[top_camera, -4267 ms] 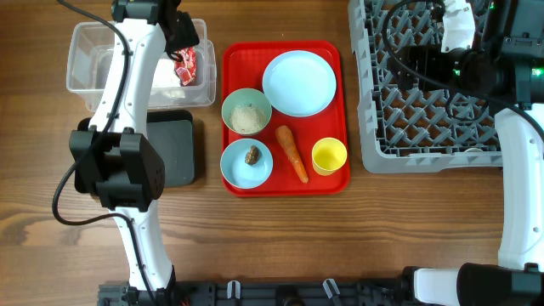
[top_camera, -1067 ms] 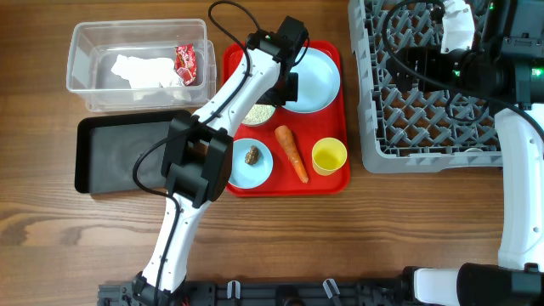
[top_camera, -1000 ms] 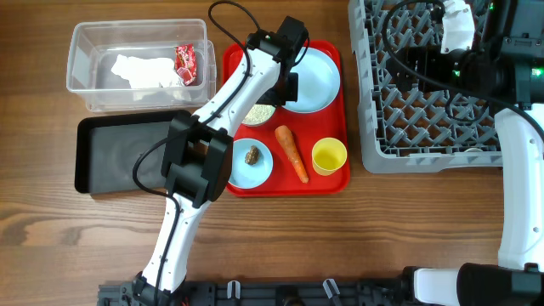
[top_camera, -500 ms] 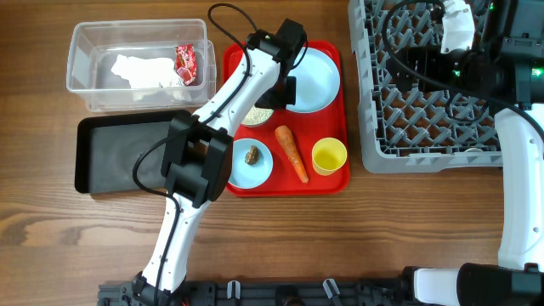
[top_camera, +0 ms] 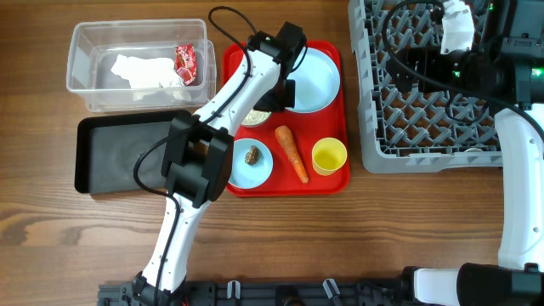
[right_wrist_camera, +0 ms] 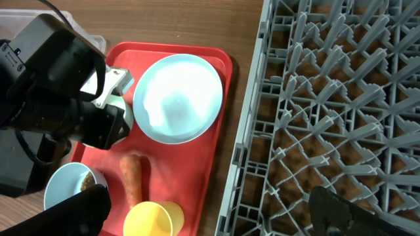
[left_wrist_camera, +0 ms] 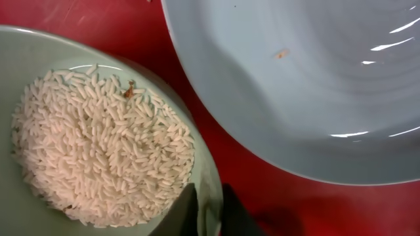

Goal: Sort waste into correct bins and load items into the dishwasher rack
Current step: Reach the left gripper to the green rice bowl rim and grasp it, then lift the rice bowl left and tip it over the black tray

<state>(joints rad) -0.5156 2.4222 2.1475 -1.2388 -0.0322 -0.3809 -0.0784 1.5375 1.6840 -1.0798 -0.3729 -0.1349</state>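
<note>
While the left end effector [left_wrist_camera: 207, 213] pinches the green bowl's [left_wrist_camera: 26, 46] rim, right end effector [right_wrist_camera: 216, 216] wide open, the carrot [top_camera: 291, 154] tapers robotward.

We get bright, even light from above, soft shadows on the table [top_camera: 340, 246], white glare streaks on the plate [left_wrist_camera: 308, 85], overall sharp focus.

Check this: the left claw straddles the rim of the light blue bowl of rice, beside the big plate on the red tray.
One thing is wrong: the rice sits in a pale green bowl, not a light blue one, as the left wrist view shows. The left claw straddles its rim, beside the big plate on the red tray.
</note>
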